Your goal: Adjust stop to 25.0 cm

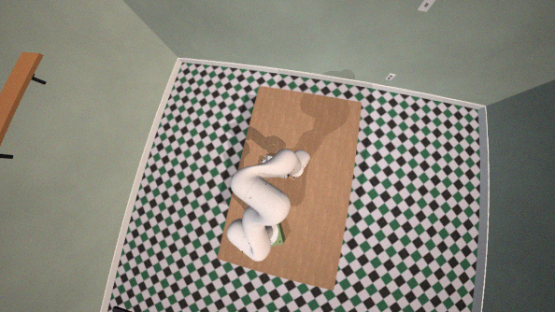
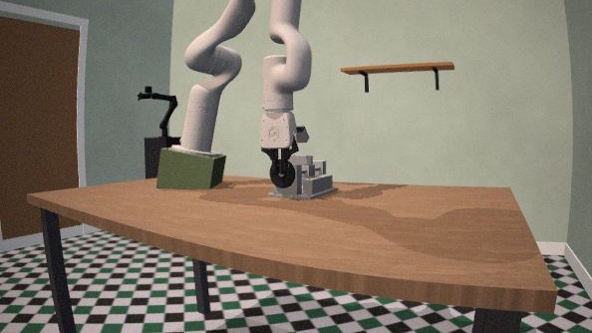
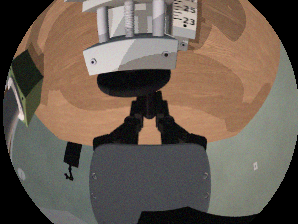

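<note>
A grey stop fixture [image 2: 306, 177] stands on the wooden table, with a black round handwheel [image 2: 282, 174] on its near end. My gripper [image 2: 282, 158] hangs straight down over the wheel and is shut on its rim. In the wrist view the dark fingers close on the black handwheel [image 3: 133, 83] below the grey fixture body [image 3: 136, 26]. A white ruler scale [image 3: 186, 7] with small numbers runs along the fixture's right side; I cannot read the setting. In the overhead view the arm [image 1: 266, 189] hides the fixture.
The arm's green base block [image 2: 190, 167] sits at the table's far left. A wooden wall shelf [image 2: 399, 68] hangs behind. A black stand [image 2: 160, 127] is behind the base. The table edge [image 2: 299, 266] is near the camera.
</note>
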You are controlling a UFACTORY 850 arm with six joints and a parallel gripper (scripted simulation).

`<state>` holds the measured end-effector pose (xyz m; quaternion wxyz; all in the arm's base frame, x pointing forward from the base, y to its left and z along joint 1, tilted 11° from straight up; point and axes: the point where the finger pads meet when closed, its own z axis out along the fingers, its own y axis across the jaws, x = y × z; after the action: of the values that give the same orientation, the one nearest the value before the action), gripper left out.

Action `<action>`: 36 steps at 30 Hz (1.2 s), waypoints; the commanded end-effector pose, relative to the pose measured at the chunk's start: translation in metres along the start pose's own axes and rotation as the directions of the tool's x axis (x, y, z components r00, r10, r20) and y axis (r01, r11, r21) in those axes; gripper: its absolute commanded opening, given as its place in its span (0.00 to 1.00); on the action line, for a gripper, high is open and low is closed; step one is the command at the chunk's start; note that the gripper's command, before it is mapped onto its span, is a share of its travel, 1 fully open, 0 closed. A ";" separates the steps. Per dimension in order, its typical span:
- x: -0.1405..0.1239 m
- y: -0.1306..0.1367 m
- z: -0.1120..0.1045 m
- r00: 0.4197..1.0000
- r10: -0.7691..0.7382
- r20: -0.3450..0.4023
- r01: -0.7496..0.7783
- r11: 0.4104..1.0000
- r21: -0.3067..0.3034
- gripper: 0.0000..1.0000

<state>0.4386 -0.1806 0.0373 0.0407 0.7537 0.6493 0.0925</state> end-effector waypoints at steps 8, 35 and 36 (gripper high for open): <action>0.000 0.011 0.027 1.000 0.001 -0.006 -0.001 1.000 0.016 0.06; 0.000 -0.013 0.052 1.000 0.001 -0.006 -0.001 1.000 0.016 0.06; 0.000 -0.015 0.053 1.000 0.001 -0.006 -0.001 1.000 0.016 0.06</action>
<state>0.4392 -0.1759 -0.0143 0.0233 0.7543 0.6503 0.0870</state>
